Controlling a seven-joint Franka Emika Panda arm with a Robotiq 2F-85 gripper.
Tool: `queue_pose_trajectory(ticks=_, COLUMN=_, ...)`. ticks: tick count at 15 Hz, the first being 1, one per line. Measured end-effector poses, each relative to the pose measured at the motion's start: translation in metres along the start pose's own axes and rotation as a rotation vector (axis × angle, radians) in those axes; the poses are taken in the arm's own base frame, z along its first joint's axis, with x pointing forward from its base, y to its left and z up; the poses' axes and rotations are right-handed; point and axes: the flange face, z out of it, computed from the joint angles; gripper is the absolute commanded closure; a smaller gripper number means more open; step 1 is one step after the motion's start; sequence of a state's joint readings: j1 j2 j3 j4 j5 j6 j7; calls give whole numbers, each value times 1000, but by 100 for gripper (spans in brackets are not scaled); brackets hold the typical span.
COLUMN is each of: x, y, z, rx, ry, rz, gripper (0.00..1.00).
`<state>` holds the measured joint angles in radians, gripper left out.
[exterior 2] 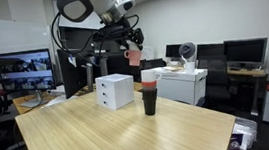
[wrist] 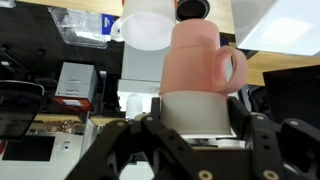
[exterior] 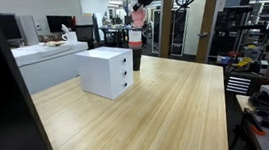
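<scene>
Items on and above the wooden surface [exterior: 159, 113], counted. One gripper [exterior 2: 132, 49], closed on item 1 and raised well clear of the surface. In the wrist view its two fingers [wrist: 150, 125] stand on either side of the mug's lower body.

Item 1: one pink mug [exterior 2: 135, 56] with a single handle, which shows at the right in the wrist view. It is held in the air, above and just to the side of item 2, touching neither that item nor the surface.

Item 2: one upright stack of cups [exterior 2: 149, 91] near the far edge of the surface. It is black at the base with a red band and white on top. The number of cups in it cannot be told for certain.

Item 3: one white drawer box [exterior: 106, 72], just beside the stack and apart from it, with three drawer fronts and one dark knob on each.

The wrist view also shows one white round vessel [wrist: 145, 28] and one dark-rimmed opening [wrist: 192, 10] beyond the mug. Whether these belong to the stack cannot be told.

In the background of an exterior view there is one lit monitor [exterior 2: 23, 69].
</scene>
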<state>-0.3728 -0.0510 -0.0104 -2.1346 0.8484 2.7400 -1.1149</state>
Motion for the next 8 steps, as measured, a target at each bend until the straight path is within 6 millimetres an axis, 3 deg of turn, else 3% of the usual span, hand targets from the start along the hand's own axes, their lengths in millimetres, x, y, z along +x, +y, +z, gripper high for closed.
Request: queue_pose_trajectory(ticks=8, x=-76, y=-24, z=-8, rx=-60, ry=-46, rz=10, gripper=59)
